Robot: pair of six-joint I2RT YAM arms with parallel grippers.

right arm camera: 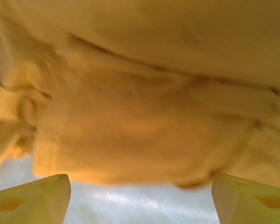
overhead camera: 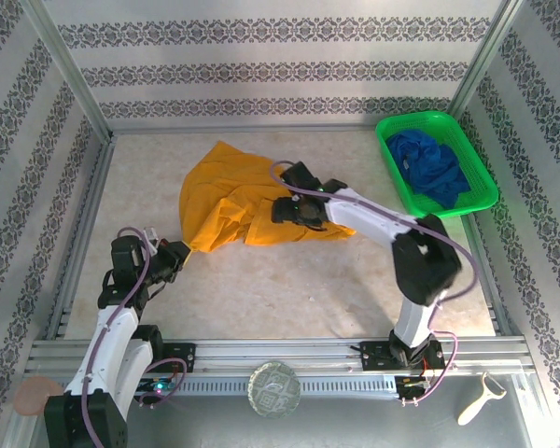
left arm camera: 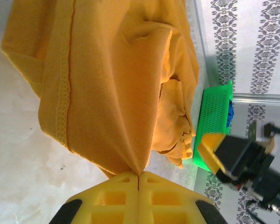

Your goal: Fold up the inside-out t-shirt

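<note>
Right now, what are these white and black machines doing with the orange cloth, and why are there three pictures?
They are two robot arms bolted to the near edge of a table. One picture looks down from above; the other two come from small cameras on each arm's wrist, so you see each arm's yellow fingers up close.

On the table lies a mustard-yellow t-shirt, all bunched up. The left hand is pinched shut on a corner of the t-shirt. The right hand is open, its two fingers wide apart, with the cloth just in front and nothing held.

In the far right corner sits a green basket with a dark blue garment inside.
</note>
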